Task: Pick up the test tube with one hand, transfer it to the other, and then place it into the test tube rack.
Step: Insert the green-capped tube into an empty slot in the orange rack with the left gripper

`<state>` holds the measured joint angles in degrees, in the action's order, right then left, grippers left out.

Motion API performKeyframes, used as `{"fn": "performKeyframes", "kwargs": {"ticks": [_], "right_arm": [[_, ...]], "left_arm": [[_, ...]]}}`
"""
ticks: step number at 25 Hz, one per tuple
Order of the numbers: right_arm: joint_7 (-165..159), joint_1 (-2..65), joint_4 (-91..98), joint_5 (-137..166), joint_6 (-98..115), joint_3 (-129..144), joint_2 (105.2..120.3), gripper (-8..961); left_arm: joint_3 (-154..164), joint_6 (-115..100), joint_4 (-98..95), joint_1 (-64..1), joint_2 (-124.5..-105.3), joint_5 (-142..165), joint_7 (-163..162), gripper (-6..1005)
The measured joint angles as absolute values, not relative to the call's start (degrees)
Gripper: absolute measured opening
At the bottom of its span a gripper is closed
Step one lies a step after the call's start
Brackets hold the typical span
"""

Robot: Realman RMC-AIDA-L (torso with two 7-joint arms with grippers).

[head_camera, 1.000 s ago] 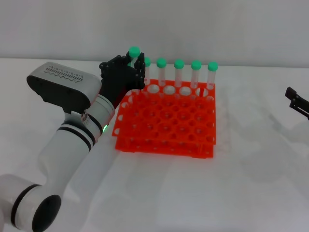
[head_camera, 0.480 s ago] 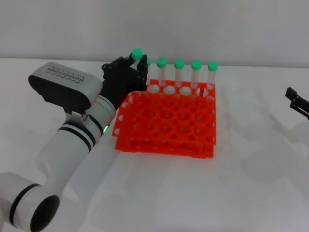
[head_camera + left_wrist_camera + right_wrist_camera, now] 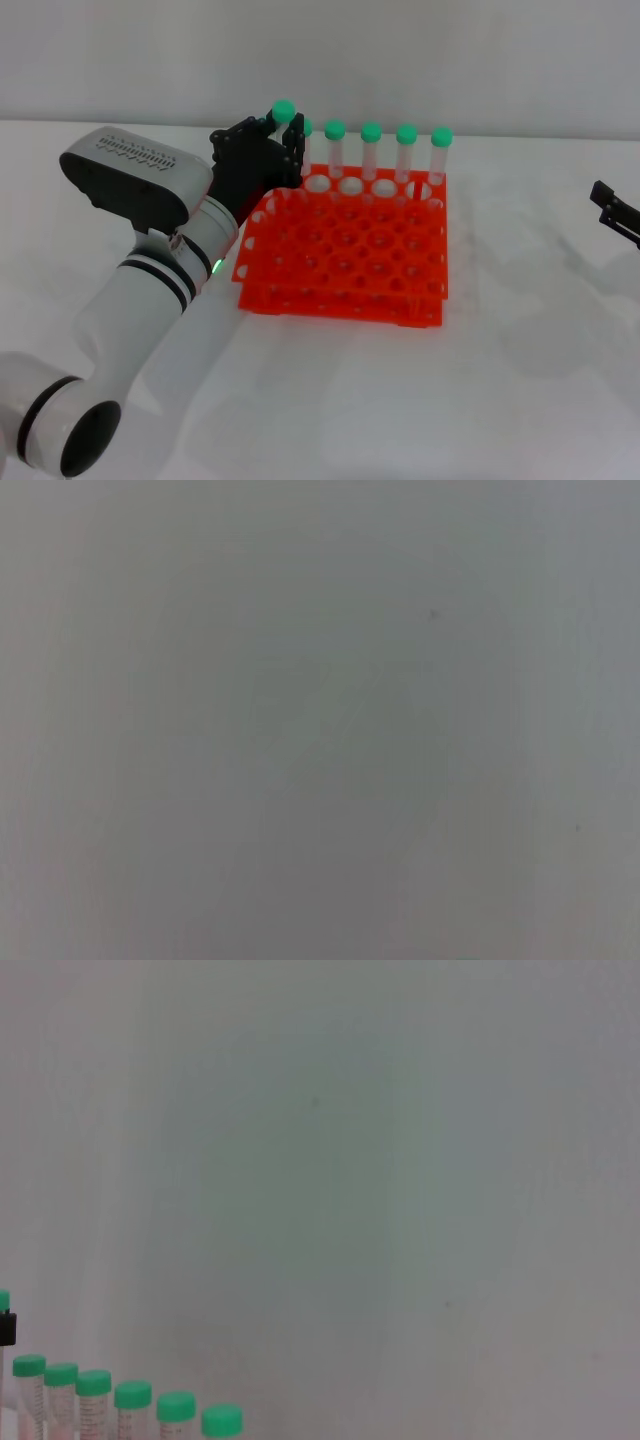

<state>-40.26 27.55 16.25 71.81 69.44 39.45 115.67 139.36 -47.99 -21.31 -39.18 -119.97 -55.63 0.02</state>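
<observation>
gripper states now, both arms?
Left gripper: closed on the test tube, above the test tube rack's back-left corner.
Right gripper: parked at the right edge, cannot be told.

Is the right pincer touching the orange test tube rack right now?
Apart. In the head view the right pincer sits at the far right edge, with a wide stretch of bare white table between it and the test tube rack.

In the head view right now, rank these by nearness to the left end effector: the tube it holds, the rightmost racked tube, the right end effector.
1. Held test tube, in the left end effector.
2. Rightmost racked tube, at the rack's far right corner.
3. Right end effector, at the far right edge.
</observation>
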Motion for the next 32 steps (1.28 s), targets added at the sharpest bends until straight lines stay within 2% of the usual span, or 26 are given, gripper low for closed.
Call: {"fn": "performKeyframes", "kwargs": {"ticks": [32], "right_arm": [[-40.25, 27.75, 15.72, 71.71, 69.44, 39.46, 115.71, 823]], "left_arm": [[140.12, -48.08, -18.44, -41.27, -119.88, -51.89, -2.89, 245]]}}
